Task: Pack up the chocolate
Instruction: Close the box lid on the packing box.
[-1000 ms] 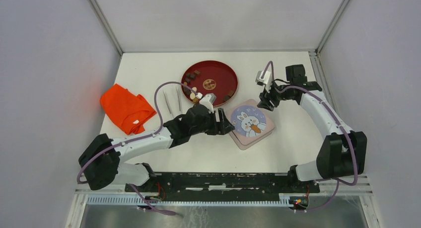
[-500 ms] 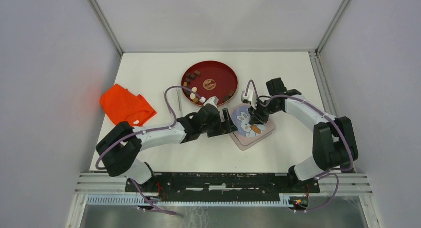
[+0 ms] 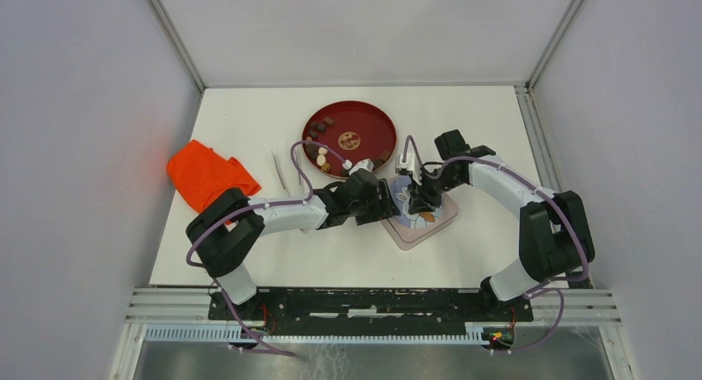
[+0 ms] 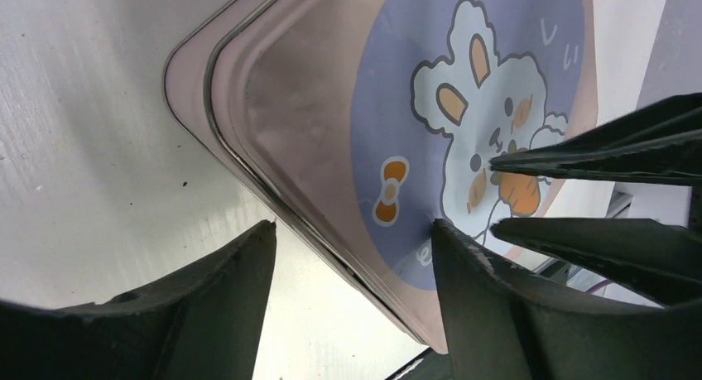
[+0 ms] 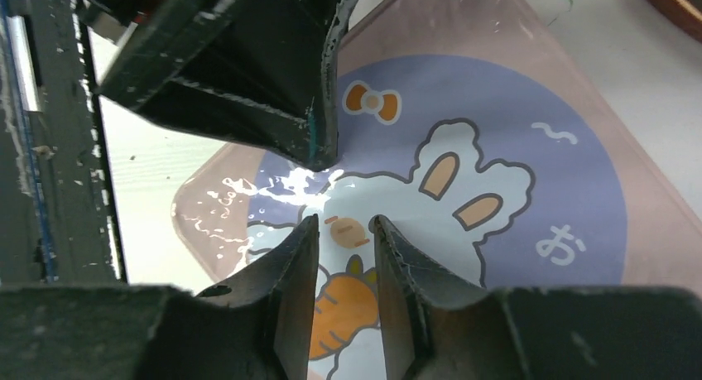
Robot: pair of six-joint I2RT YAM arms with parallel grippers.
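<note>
Left arm: it reaches low from its base at the near left, with the elbow bent, and the forearm runs to the right toward the middle of the white desk.
Left pincer: wide. One finger is outside the left edge of the pink square tin with a rabbit picture on its lid, and the other has its tip on the lid. The edge lies between them and is not squeezed.
Right arm: it goes up from the near right and folds back toward the centre, with the wrist turned down over the tin.
Right pincer: narrow, with a small gap and nothing in it, just over the rabbit's face. I cannot tell if it touches.
Chocolate: small brown and cream pieces on the round red plate behind the tin, mostly along its left and near rim, away from both pincers.
Tin: it lies flat on the desk with the lid on.
Left side of desk: an orange cloth and thin metal tweezers.
</note>
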